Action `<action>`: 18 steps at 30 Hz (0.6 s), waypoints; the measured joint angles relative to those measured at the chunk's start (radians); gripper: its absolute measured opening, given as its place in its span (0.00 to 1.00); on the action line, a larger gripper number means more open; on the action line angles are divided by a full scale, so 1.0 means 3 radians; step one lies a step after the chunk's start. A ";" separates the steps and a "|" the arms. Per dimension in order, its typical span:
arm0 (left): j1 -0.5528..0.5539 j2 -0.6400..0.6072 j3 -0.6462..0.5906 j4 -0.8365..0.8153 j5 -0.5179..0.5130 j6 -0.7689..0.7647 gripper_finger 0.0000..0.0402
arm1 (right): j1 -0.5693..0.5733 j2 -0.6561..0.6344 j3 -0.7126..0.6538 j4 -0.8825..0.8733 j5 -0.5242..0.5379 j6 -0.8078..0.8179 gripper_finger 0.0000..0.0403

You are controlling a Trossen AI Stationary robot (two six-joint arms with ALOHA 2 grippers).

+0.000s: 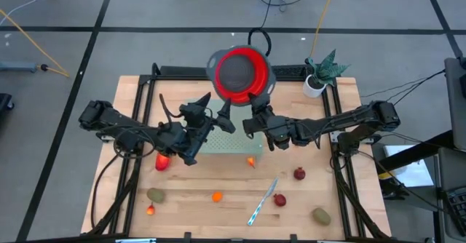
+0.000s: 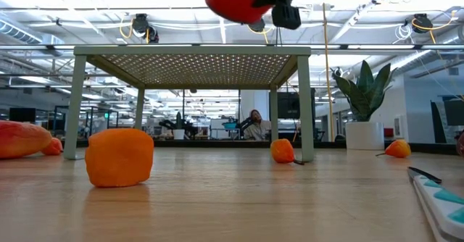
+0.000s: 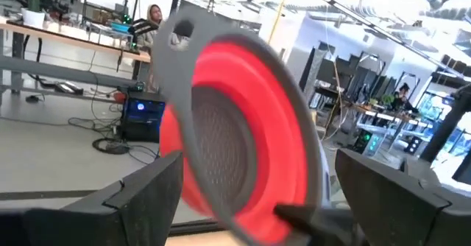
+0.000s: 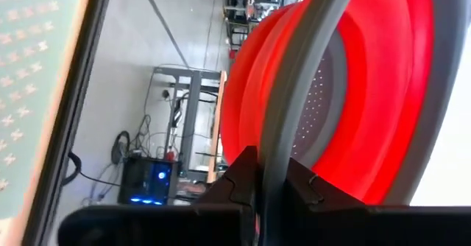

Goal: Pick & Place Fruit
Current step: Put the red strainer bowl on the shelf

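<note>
High view: the right end effector (image 1: 251,116) is clenched on the rim of the red bowl (image 1: 241,74), holding it aloft over the bench's (image 1: 196,221) far edge. The left end effector (image 1: 211,112), fingers spread wide, sits just beside the bowl and grasps nothing. The fruit (image 1: 216,196) lies scattered on the near half of the bench, well apart from the bowl, with the knife (image 1: 262,201) among it.

Low view: the bowl hangs clear above the mesh stand (image 2: 194,64); an orange fruit sits nearest.

Left wrist view: the bowl fills the gap ahead of the spread fingers (image 3: 143,194).

Right wrist view: the rim is pinched edge-on.

Setting the bowl down level, nearer the fruit, likely serves best; the potted plant (image 1: 321,74) and the bench's far edge crowd it, while the near side offers room.
</note>
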 joint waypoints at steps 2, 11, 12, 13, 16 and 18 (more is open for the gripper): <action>0.0020 -0.0006 0.0000 0.0009 -0.0030 -0.0027 0.87 | 0.0001 0.0000 -0.0080 0.0124 0.0013 -0.0118 0.03; 0.0014 -0.0005 0.0000 -0.0001 -0.0379 -0.0121 0.87 | 0.0071 -0.0003 -0.0396 0.1001 0.0014 -0.0567 0.03; 0.0013 -0.0005 0.0000 -0.0004 -0.0379 -0.0162 0.87 | 0.0076 -0.0003 -0.0411 0.1051 0.0011 -0.0597 0.03; 0.0014 -0.0005 0.0000 -0.0027 -0.0377 -0.0211 0.87 | 0.0084 -0.0003 -0.0423 0.1090 0.0012 -0.0602 0.03; 0.0018 -0.0005 0.0000 -0.0129 -0.0365 -0.0375 0.87 | 0.0089 -0.0003 -0.0424 0.1106 -0.0018 -0.0603 0.03; 0.0017 -0.0005 0.0000 -0.0153 -0.0307 -0.0471 0.87 | 0.0089 -0.0003 -0.0424 0.1104 -0.0128 -0.0602 0.03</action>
